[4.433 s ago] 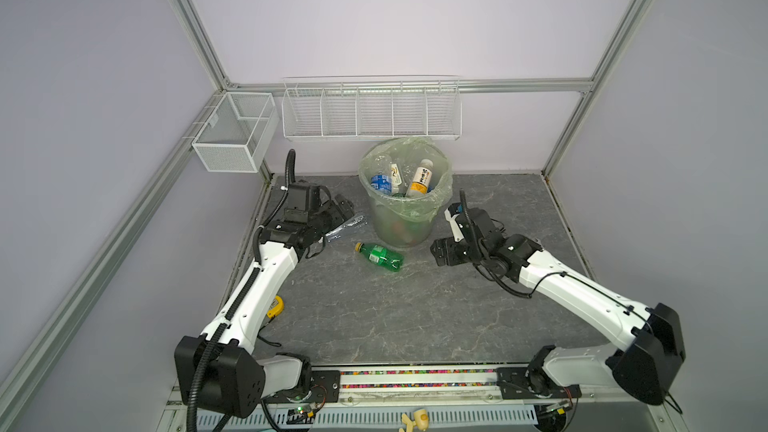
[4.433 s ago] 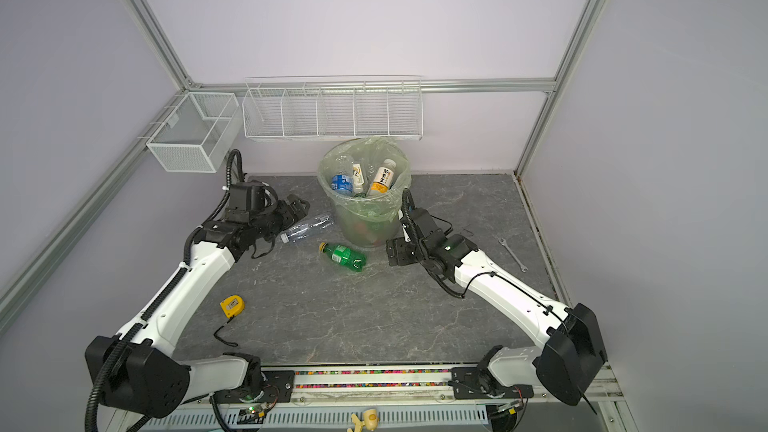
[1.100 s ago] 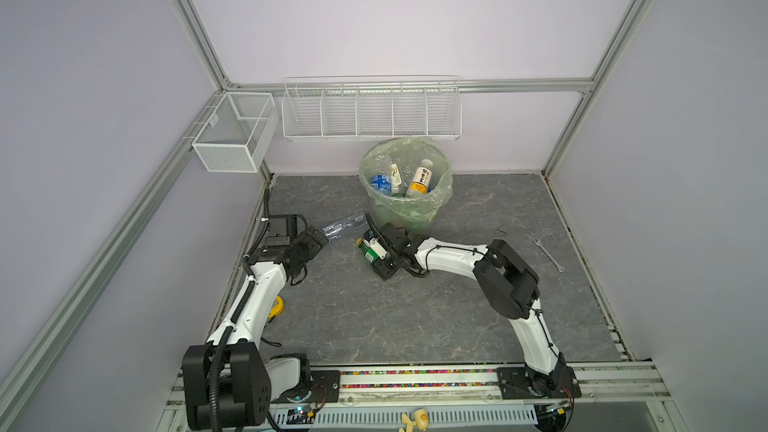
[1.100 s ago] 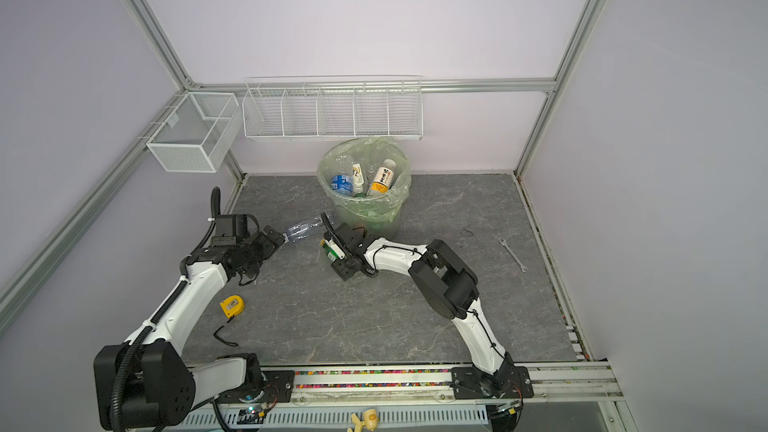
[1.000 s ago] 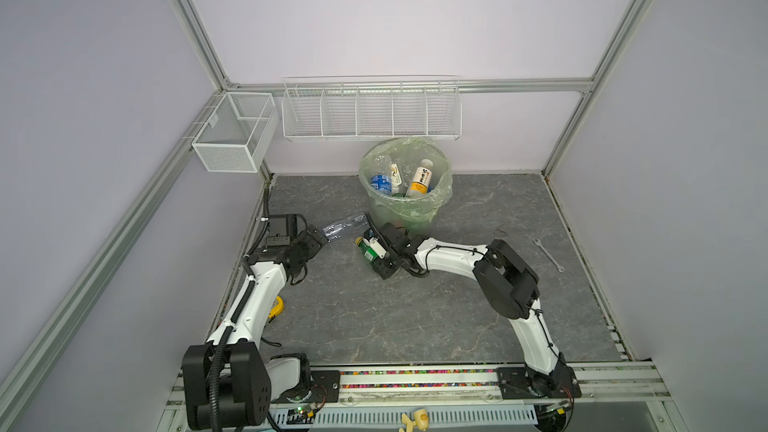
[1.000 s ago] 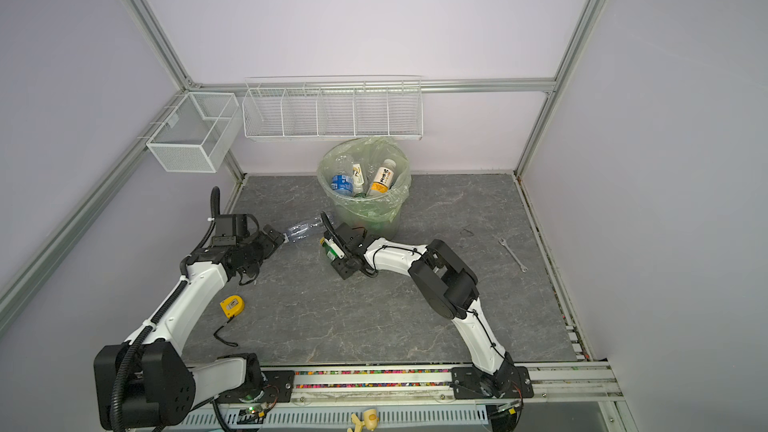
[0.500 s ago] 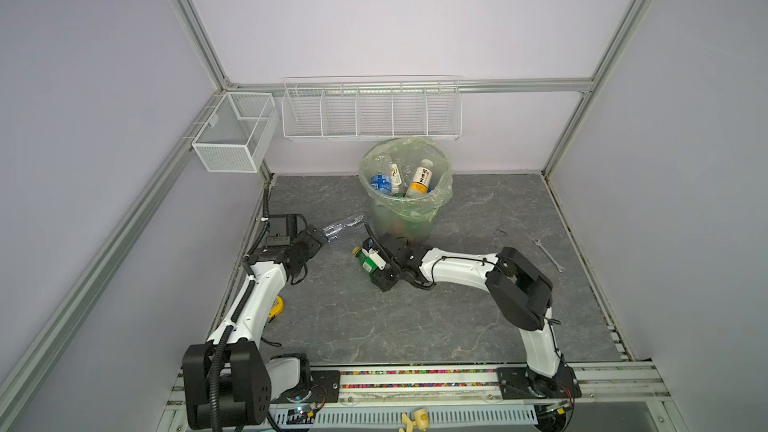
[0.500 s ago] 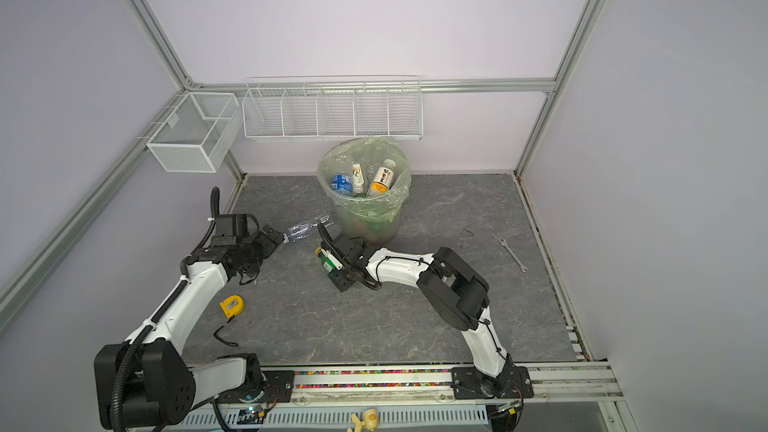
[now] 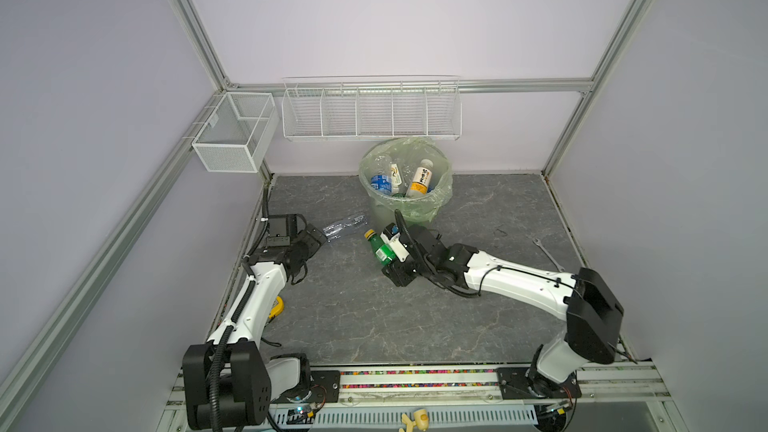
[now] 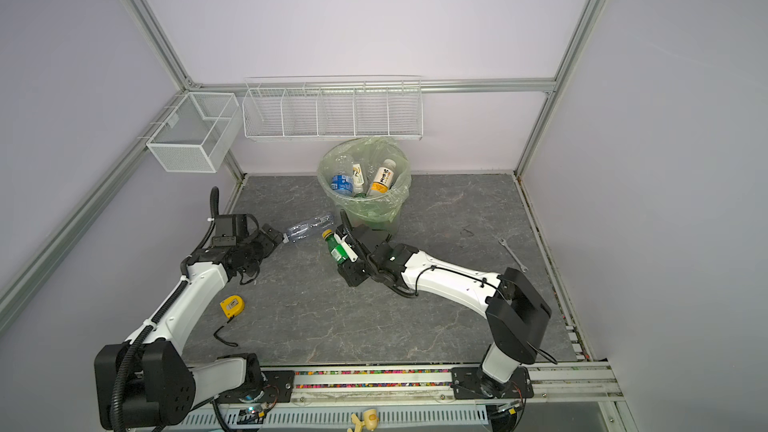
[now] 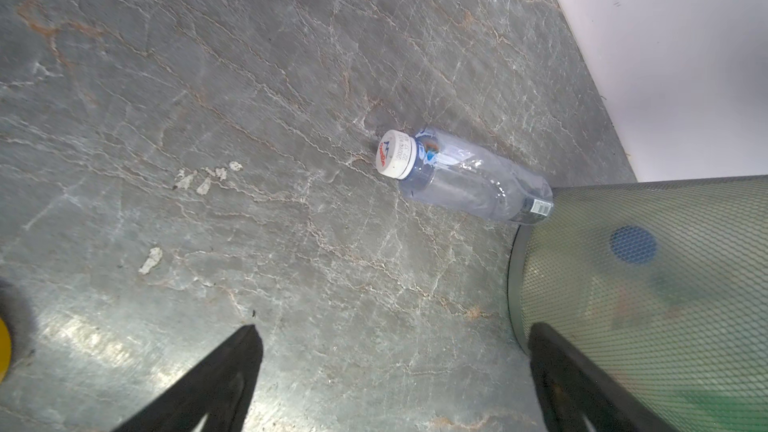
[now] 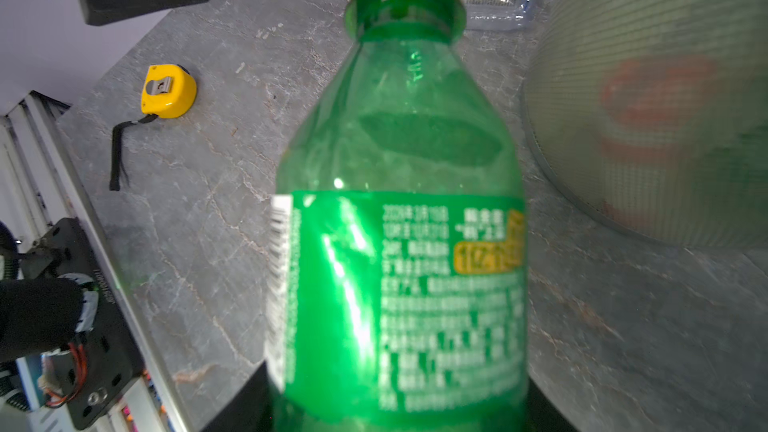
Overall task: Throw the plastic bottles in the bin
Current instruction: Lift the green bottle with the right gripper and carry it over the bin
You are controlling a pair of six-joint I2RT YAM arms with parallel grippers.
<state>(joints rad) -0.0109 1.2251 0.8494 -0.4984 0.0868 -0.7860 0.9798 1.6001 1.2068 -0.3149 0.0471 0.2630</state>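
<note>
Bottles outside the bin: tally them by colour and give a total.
Green bottle: 1
Clear bottle: 1
Total: 2

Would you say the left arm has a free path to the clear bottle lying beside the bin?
Probably yes: the left hand is open and empty, nothing lies between it and the clear bottle, whose far end sits close to the bin.
</note>
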